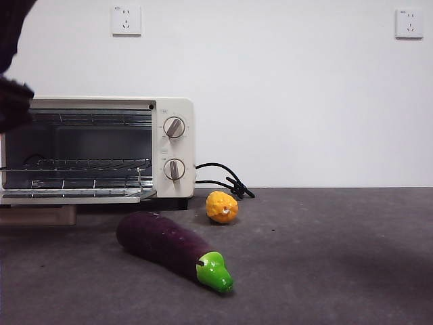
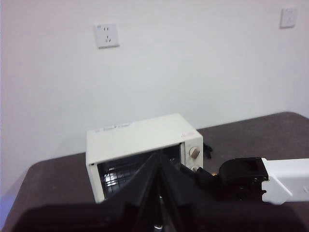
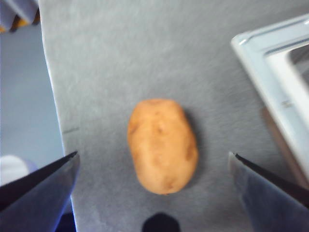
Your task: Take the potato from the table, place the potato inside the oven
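Right tool (image 3: 153,193): held above the worktop, jaws spread wide apart, nothing gripped.
Left tool (image 2: 159,193): raised high, jaws closed together, nothing held.

Tan-orange potato (image 3: 162,146) with brown flecks, cream-white oven (image 1: 177,145), purple green-tipped eggplant (image 1: 169,247), mottled dark grey table (image 1: 338,257).

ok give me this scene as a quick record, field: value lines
potato: lying on the table, near its edge and beside the open door, ungrasped
right gripper: open, hovering over the potato, fingers either side
left gripper: shut, raised, facing the oven
oven door: open, folded down
oven rack: nothing seen on it
eggplant: in front of the oven
yellow ball: by the cord
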Controlling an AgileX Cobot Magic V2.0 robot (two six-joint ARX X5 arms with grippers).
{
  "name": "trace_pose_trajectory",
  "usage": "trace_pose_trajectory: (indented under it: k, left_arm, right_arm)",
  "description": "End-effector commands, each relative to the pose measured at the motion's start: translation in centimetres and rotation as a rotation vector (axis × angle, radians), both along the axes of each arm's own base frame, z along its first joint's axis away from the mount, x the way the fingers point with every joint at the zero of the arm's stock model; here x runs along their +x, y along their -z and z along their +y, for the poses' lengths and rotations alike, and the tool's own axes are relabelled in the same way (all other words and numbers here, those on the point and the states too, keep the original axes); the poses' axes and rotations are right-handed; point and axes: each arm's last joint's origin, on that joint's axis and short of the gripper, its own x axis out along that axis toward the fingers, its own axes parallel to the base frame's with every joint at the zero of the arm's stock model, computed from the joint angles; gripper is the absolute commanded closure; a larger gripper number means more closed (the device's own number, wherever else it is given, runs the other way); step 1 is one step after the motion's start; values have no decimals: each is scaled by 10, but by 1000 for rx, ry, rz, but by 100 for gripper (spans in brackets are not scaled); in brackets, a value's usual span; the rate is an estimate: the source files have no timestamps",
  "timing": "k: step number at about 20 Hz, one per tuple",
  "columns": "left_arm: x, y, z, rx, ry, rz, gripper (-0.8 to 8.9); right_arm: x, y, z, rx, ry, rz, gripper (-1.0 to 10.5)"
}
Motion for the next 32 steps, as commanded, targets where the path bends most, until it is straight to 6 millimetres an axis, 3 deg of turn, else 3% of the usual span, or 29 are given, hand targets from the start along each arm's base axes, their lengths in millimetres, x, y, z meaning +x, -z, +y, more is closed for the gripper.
trace_pose_trajectory:
  k: [1, 6, 13, 21, 24, 32]
  left_arm:
    - [10, 5, 2, 16, 2, 34, 819]
    - [22, 11, 1, 21, 16, 81, 819]
    - [23, 11, 1, 26, 16, 87, 819]
    - [24, 11, 1, 27, 16, 89, 819]
    - [24, 11, 1, 27, 16, 90, 819]
    - [24, 11, 1, 30, 16, 89, 819]
  right_arm:
    - [0, 21, 7, -21, -27, 8, -91]
    - [3, 35, 15, 11, -39, 7, -91]
    - [6, 66, 21, -19, -59, 26, -90]
    - [7, 83, 24, -47, -49, 13, -79]
    - [6, 85, 24, -54, -53, 23, 208]
    - [5, 85, 24, -43, -64, 56, 831]
